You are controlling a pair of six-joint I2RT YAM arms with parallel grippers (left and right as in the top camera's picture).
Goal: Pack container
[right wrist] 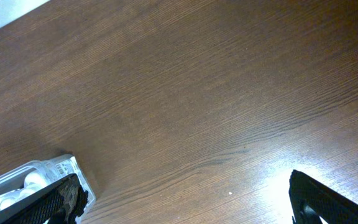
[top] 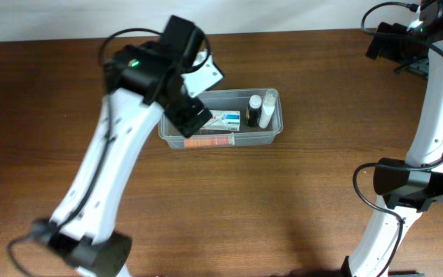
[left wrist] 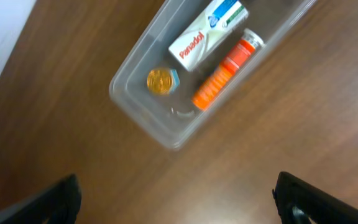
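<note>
the container (top: pixel 229 143) sits mid-worktop (top: pixel 321 192), one end beneath the left end effector (left wrist: pixel 179 205), which is spread wide and empty. the right end effector (right wrist: pixel 188 202) is spread too, well apart. the thin clear plastic looks light, flexible and slippery; pinch a rim.

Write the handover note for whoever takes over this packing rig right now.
Left gripper: open, empty, above the tub's end.
Right gripper: open, empty, over the table beside the tub.
In the tub: Panadol box, orange tube, gold round item, black bottle, white bottle.
Left: nothing else to pack shows in these views; confirm, then pull the arms back.
</note>
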